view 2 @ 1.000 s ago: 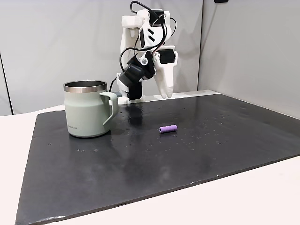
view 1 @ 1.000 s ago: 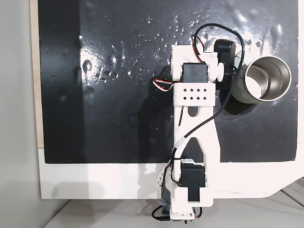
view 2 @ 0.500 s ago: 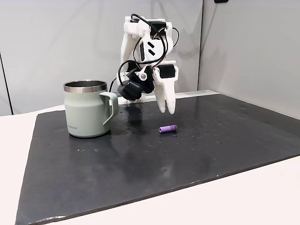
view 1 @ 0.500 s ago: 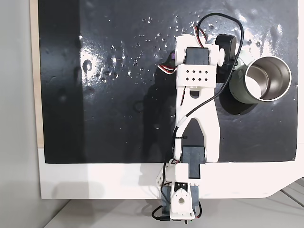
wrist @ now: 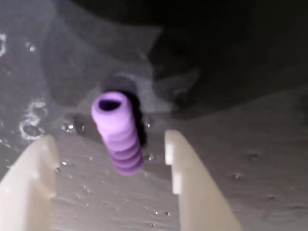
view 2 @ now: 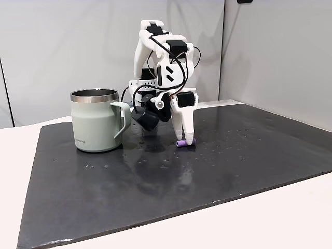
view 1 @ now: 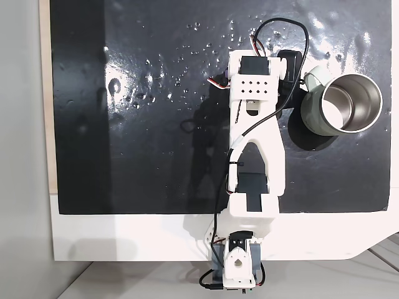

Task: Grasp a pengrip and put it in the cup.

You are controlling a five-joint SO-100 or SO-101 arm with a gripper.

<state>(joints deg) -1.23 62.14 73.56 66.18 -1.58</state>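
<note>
Gripper (wrist: 109, 144) open in wrist view, white fingers (wrist: 29, 183) spread, neither touching pengrip (wrist: 118, 132). Pengrip purple, ribbed, hollow end facing camera, lying on wet black mat (wrist: 250, 183) between finger tips, nearer right one. Side fixed view, left to right: cup (view 2: 97, 120) upright on mat (view 2: 155, 181), handle toward arm; gripper (view 2: 185, 139) tips down at mat level over pengrip (view 2: 181, 143); pengrip well apart from cup. Top fixed view: arm (view 1: 252, 134) extends up mat (view 1: 156, 124); cup (view 1: 340, 106) at right, steel interior visible.
</note>
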